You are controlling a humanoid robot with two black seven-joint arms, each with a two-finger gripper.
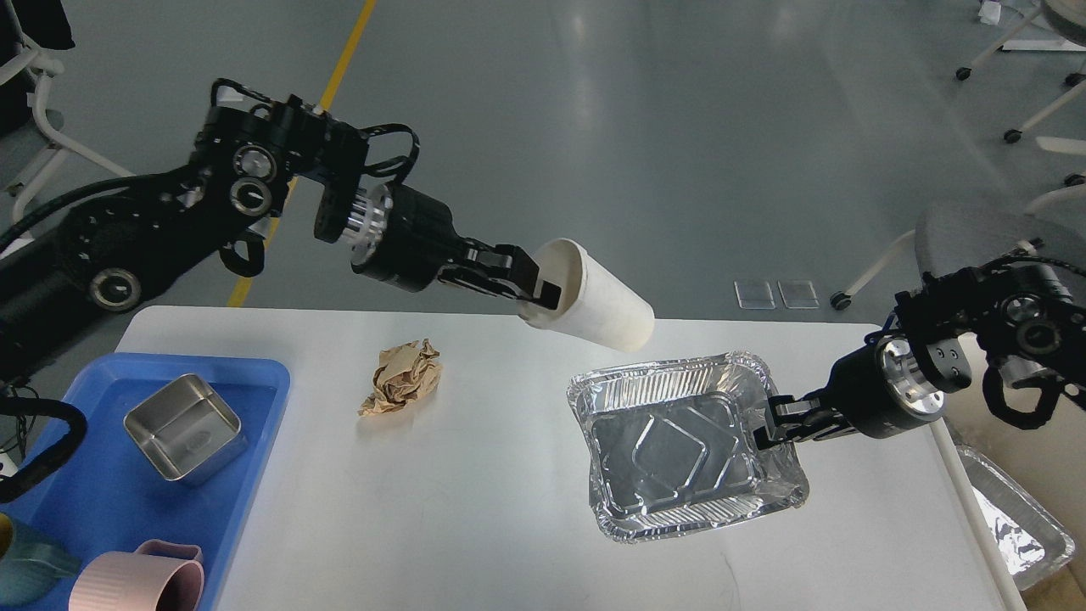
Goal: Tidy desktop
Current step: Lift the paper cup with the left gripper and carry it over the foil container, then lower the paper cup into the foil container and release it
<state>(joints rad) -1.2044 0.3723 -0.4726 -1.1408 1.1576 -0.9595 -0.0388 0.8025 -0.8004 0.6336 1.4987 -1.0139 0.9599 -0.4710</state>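
Note:
The white desktop (475, 509) fills the lower view. My left gripper (543, 288) is shut on the rim of a white paper cup (598, 310), held on its side in the air above the desktop's far edge, bottom pointing right and down toward a foil tray (679, 445). My right gripper (768, 424) is shut on that foil tray's right rim; the tray is held in the air above the right of the desktop. A crumpled brown paper ball (403, 378) lies left of centre.
A blue plastic tray (93, 501) at the left holds a square steel tin (187, 427), a pink mug (140, 581) and a teal cup (30, 564). Another foil tray (1018, 518) sits off the right edge. Office chairs stand on the floor behind.

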